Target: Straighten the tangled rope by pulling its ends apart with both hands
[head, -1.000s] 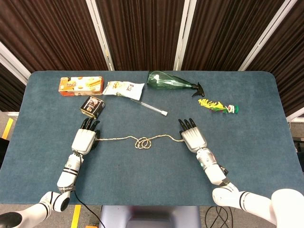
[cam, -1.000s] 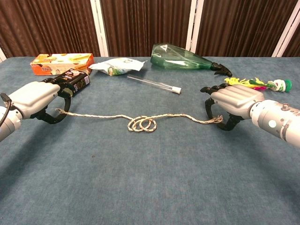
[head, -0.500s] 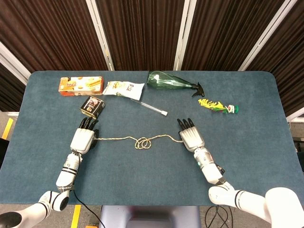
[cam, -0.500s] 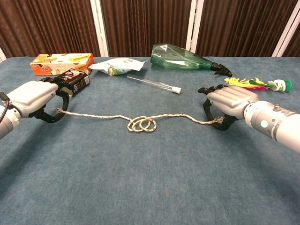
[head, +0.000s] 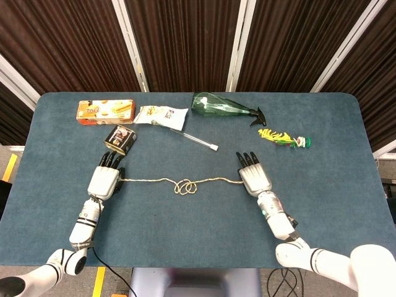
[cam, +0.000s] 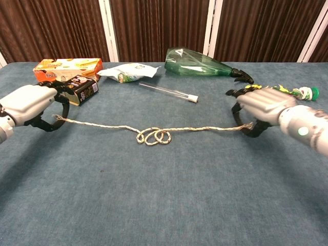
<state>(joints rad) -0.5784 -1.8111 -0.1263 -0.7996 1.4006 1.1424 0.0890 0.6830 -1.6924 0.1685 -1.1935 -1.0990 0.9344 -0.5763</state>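
A blue carpeted table carries a pale rope that runs left to right across its middle, nearer the front edge than the back. Near the rope's midpoint it curls into a small knot of overlapping loops, which lie flat on the surface. The left hand sits toward the left edge, fingers curled down and pinching the rope's left end; the chest view shows the dark fingers closed around that end. The right hand sits right of center, fingers curled and gripping the rope's right end, as the chest view shows at the dark fingertips. Between the hands the rope runs nearly straight on both sides of the loops, with slight waves. Along the back edge, from the left corner inward, lie an orange box, a white snack packet, and a green spray bottle on its side with its black nozzle pointing right. A dark can lies just in front of the box, close to the left hand. A clear tube with a white cap lies diagonally between the packet and the right hand. A yellow and green feathered toy lies toward the right edge, behind the right hand.
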